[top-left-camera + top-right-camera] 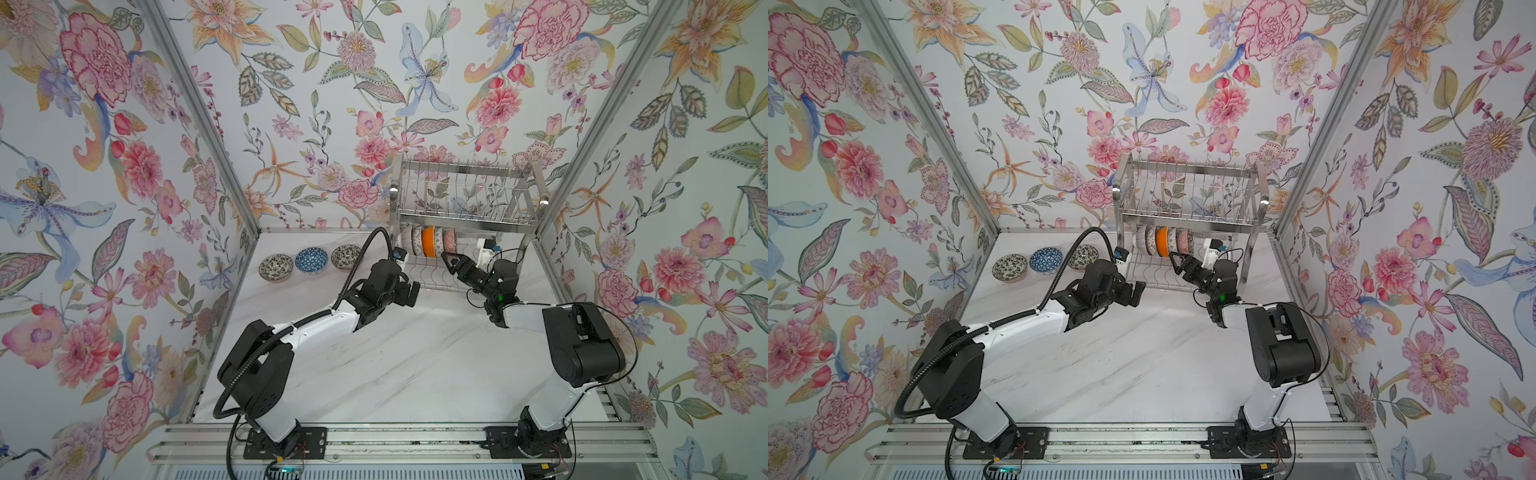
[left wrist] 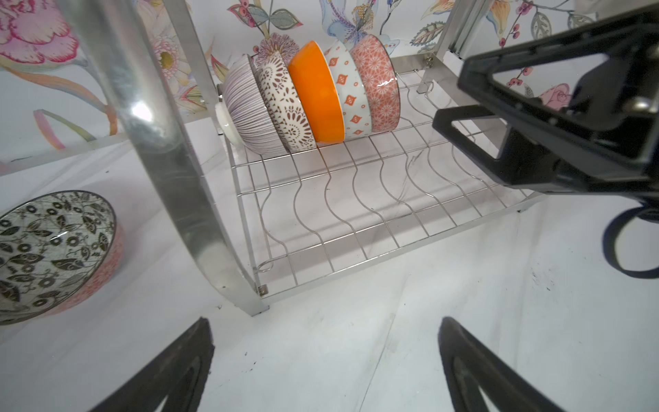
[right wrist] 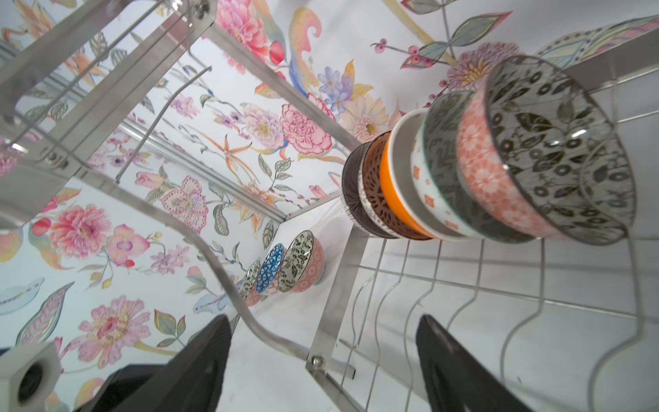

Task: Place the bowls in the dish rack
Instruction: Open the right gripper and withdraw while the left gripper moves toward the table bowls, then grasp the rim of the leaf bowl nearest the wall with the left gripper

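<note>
left hand (image 2: 326, 324) and right hand (image 3: 322, 321) wide, empty; we judge the bowls (image 1: 311, 260) light, slick, brittle, best pinched at the rim.

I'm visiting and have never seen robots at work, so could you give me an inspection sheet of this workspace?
Surface: white marbled table.
Job's things: five bowls on edge in the rack, lower tier; three bowls on the table, left of the rack.
Clutter: nothing seen.
Grippers: left gripper open, empty, before the rack; right gripper open, empty, near the five bowls.
Cables: black hose along left arm; wire loop at right wrist.
Surroundings: floral walls, metal frame.
</note>
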Motion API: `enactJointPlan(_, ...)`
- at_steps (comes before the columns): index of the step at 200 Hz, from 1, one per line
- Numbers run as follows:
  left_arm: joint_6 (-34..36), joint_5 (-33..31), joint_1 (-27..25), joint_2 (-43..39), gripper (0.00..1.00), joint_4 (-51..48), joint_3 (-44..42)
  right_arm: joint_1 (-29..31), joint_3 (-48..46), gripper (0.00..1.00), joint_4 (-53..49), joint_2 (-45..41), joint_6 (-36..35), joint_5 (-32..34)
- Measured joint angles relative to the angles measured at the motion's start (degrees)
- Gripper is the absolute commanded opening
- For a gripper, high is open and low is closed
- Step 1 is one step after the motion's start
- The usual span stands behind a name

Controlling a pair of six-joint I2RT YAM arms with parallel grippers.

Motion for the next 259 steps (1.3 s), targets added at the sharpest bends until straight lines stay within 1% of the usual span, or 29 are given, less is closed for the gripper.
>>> enactJointPlan(10, 0.0, -0.5, 0.7, -0.8, 0.99, -1.3, 0.0, 0.9, -0.7, 1.00, -1.3, -1.9, -1.2, 0.2)
enactJointPlan(33, -0.4, -1.5, 3.7, -3.6, 0.99, -3.0, -1.9, 3.7, -1.7, 0.99, -5.1, -6.0, -5.2, 1.3)
enactJointPlan(53, -1.4, -1.4, 7.8, -7.8, 0.99, -4.9, -4.8, 7.0, -1.9, 0.99, -9.2, -8.8, -8.8, 2.5)
enactJointPlan(94, -3.4, -1.0, 18.7, -12.6, 0.99, -9.8, -5.7, 14.3, -2.1, 0.99, -16.6, -12.5, -15.8, 6.3)
enactJointPlan(130, -3.5, 1.9, 29.6, -12.8, 0.99, -12.4, -5.5, 21.5, -1.6, 0.99, -23.3, -14.2, -22.9, 11.9)
enactJointPlan(145, -3.9, 3.4, 34.1, -11.1, 0.99, -13.2, -3.7, 24.6, -0.6, 0.99, -25.1, -14.3, -25.3, 14.0)
enactJointPlan(171, -4.3, 4.6, 39.3, -5.7, 0.99, -13.3, 1.7, 29.3, 2.1, 0.99, -27.8, -14.3, -28.9, 18.1)
enactJointPlan(194, -3.9, 4.4, 41.7, 0.3, 0.99, -13.9, 6.7, 33.2, 6.7, 0.99, -30.3, -12.8, -31.5, 22.6)
enactJointPlan(225, -1.8, 2.4, 43.9, 7.7, 0.99, -17.0, 11.8, 37.9, 14.3, 0.99, -33.3, -7.9, -35.6, 29.3)
enactJointPlan(259, 0.8, -0.2, 45.5, 12.6, 0.99, -20.3, 16.0, 41.0, 22.2, 0.99, -36.2, -1.4, -39.4, 33.8)
